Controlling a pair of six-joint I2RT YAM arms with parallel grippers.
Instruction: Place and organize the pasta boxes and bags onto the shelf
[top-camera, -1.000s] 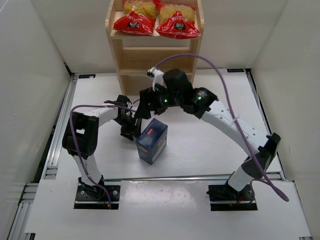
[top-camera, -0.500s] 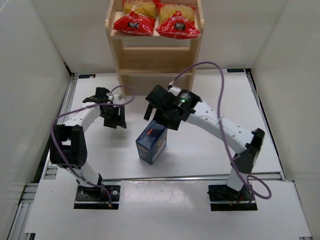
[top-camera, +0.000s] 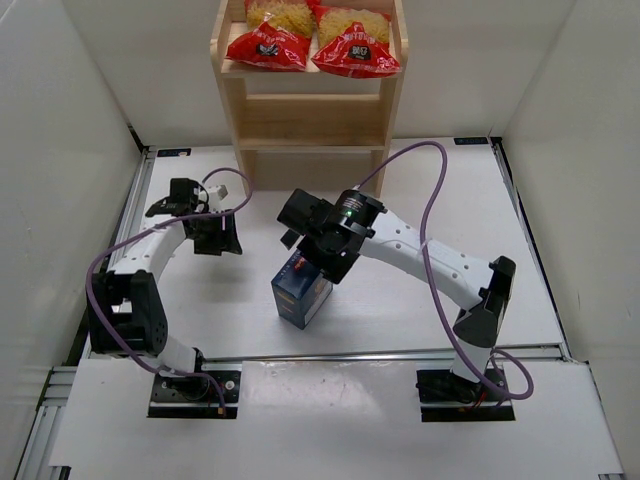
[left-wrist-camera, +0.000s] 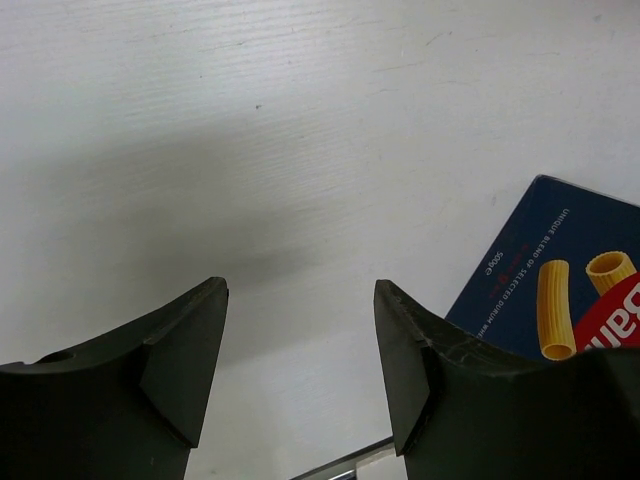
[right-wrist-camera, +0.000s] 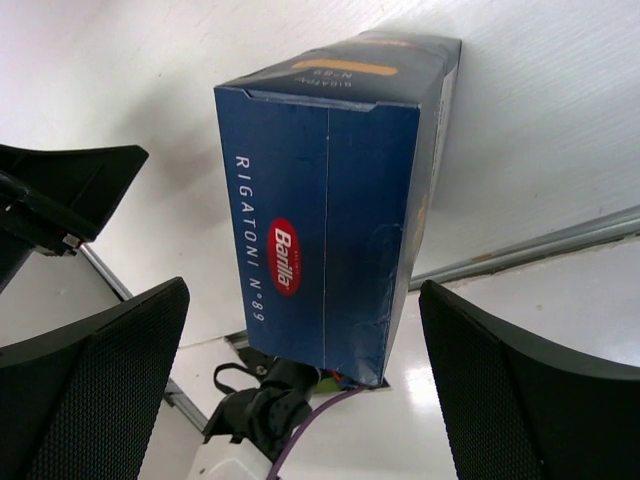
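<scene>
Two arms: left gripper (top-camera: 216, 236) low over table (top-camera: 380, 310), jaws half-spread, empty; right gripper (top-camera: 312, 252) tilted down, jaws wide astride upright pasta box (top-camera: 300, 296), gripping nothing; behind, shelf (top-camera: 310, 120), top board bearing left bag (top-camera: 267, 45), right bag (top-camera: 357, 50)

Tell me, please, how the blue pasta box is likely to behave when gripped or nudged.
The blue pasta box looks like stiff cardboard, so it should keep shape when squeezed. Standing on a narrow face, it may tip if nudged. Its smooth print could slip.
</scene>
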